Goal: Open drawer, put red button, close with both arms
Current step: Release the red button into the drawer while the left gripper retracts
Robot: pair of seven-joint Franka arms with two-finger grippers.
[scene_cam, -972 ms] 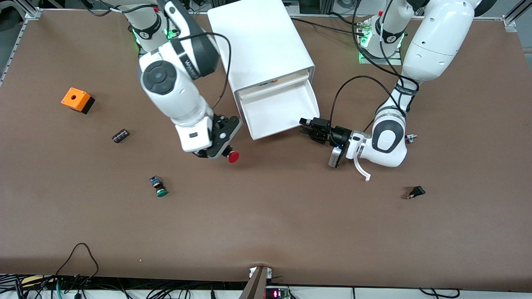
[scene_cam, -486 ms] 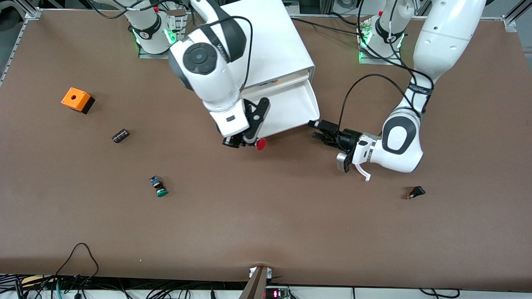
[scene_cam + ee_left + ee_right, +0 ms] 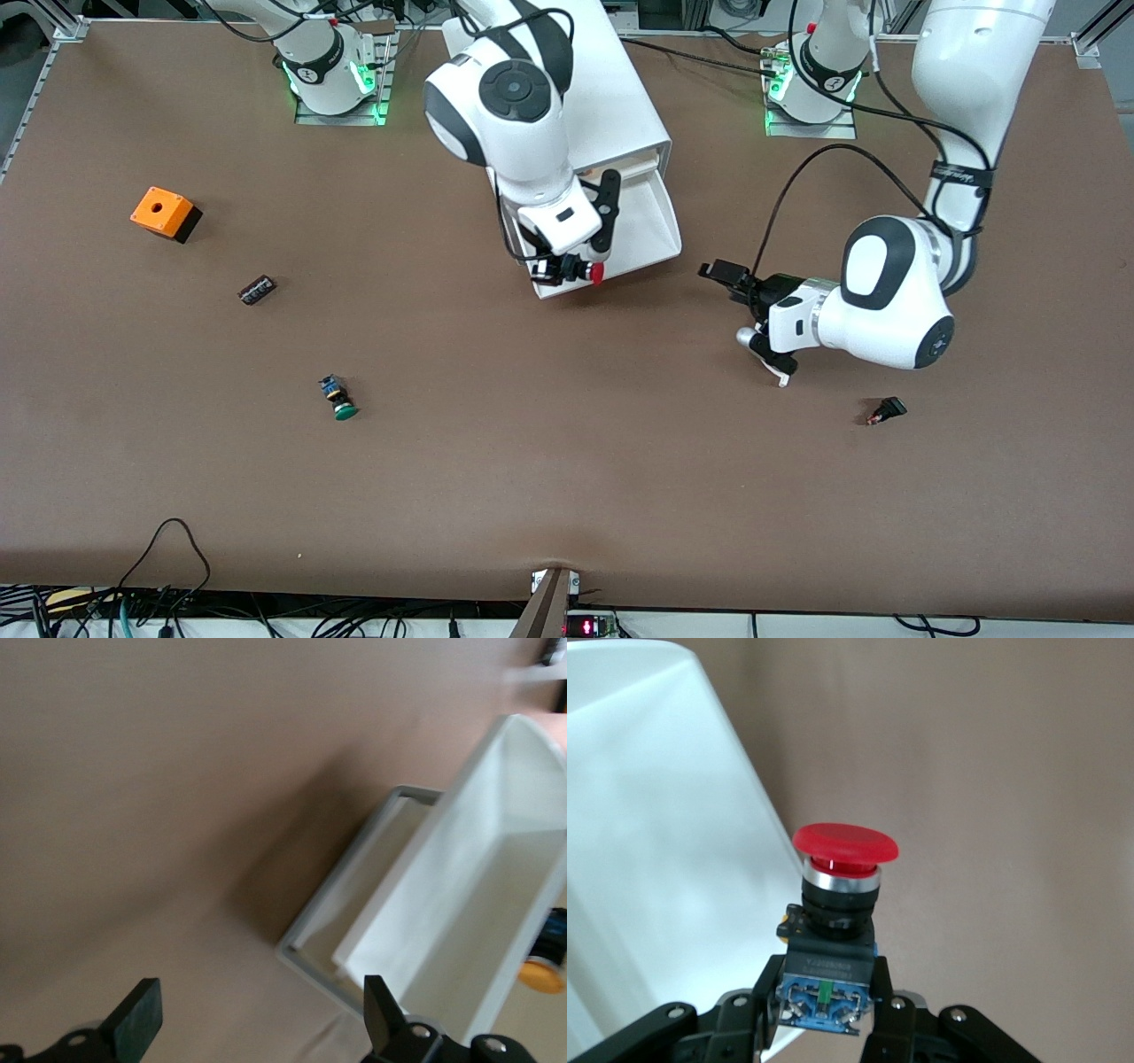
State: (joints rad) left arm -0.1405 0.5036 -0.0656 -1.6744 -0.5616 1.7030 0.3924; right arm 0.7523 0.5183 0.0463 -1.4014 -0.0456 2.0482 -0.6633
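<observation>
The white cabinet (image 3: 576,97) stands between the two bases with one drawer (image 3: 645,221) pulled out toward the front camera. My right gripper (image 3: 571,268) is shut on the red button (image 3: 598,272) and holds it over the drawer's front edge. In the right wrist view the fingers (image 3: 764,988) clamp the button's blue-and-black body, the red cap (image 3: 844,843) points away, and the drawer (image 3: 647,815) lies beside it. My left gripper (image 3: 716,273) is open and empty, well above the table beside the drawer's front corner. The left wrist view shows its spread fingers (image 3: 142,1028) and the drawer (image 3: 461,904).
A green-capped button (image 3: 341,400) lies on the table nearer the front camera. An orange box (image 3: 164,213) and a small black part (image 3: 257,290) lie toward the right arm's end. Another small black part (image 3: 888,409) lies toward the left arm's end.
My right arm has carried the red button from over the table up to the drawer's front edge. My left gripper has drawn back from the drawer's corner toward the left arm's end.
</observation>
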